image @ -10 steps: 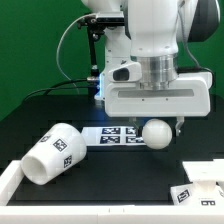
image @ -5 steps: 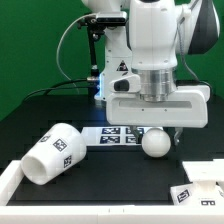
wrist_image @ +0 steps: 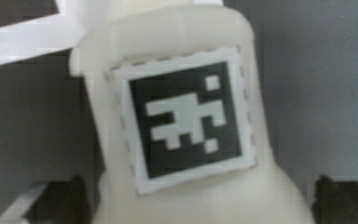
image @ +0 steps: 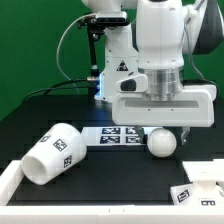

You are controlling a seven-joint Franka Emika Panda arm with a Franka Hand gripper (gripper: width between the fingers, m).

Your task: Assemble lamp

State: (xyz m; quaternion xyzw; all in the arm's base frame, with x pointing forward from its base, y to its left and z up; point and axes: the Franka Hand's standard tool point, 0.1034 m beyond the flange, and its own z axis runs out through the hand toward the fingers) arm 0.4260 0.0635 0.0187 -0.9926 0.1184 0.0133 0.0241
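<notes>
The bulb [image: 162, 143] is between the tool's jaws, which are opening wide around the bulb's stem. In the exterior view only the round head is seen. It is just under the tool's broad white body, and the stem is hidden behind it. Whether the head touches the counter cannot be told.

In the wrist view the frame is almost filled by the stem, white, with a black-and-white tag on its face. Two dark fingertips [wrist_image: 60, 197] are seen, one on each side of the stem and close to it.

The marker board [image: 115, 135] lies flat on the counter, and its end on the exterior view's right is overlapped by the bulb's head.

The shade [image: 55, 153] is laid on its side on the counter at the exterior view's left, well apart from the tool, with tags turned toward the camera.

The base [image: 195, 190] is seen at the lower corner on the exterior view's right. It is partly cut off by the frame's edge and is apart from the tool and the bulb.
</notes>
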